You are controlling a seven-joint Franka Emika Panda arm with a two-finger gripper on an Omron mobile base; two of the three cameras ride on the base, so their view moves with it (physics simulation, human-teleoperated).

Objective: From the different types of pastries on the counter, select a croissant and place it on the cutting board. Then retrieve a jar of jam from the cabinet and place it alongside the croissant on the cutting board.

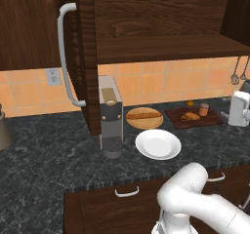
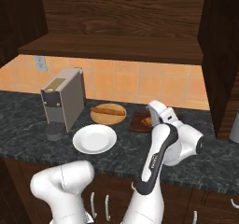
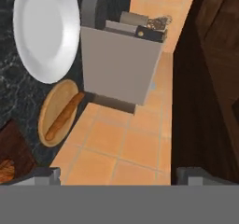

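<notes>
The reddish-brown croissant (image 1: 189, 116) lies on the dark cutting board (image 1: 177, 119) at the right of the counter (image 1: 44, 155). The small orange-brown jar of jam (image 1: 203, 109) stands upright on the board just right of the croissant. My gripper (image 2: 154, 110) hovers at the board's right end, level and pointing left along the wall. It is open, and in the hand view nothing sits between the fingertips of the gripper (image 3: 123, 175). That view catches the cutting board (image 3: 11, 153) and croissant (image 3: 4, 171) at lower left. The cabinet door (image 1: 85, 57) stands open.
A long baguette (image 1: 143, 114) rests on a round wooden plate (image 1: 144, 124) left of the board. A white plate (image 1: 157, 144) sits nearer the counter's front edge. The grey coffee machine (image 1: 111, 116) stands left of both. Utensils (image 1: 238, 72) hang on the wall at far right.
</notes>
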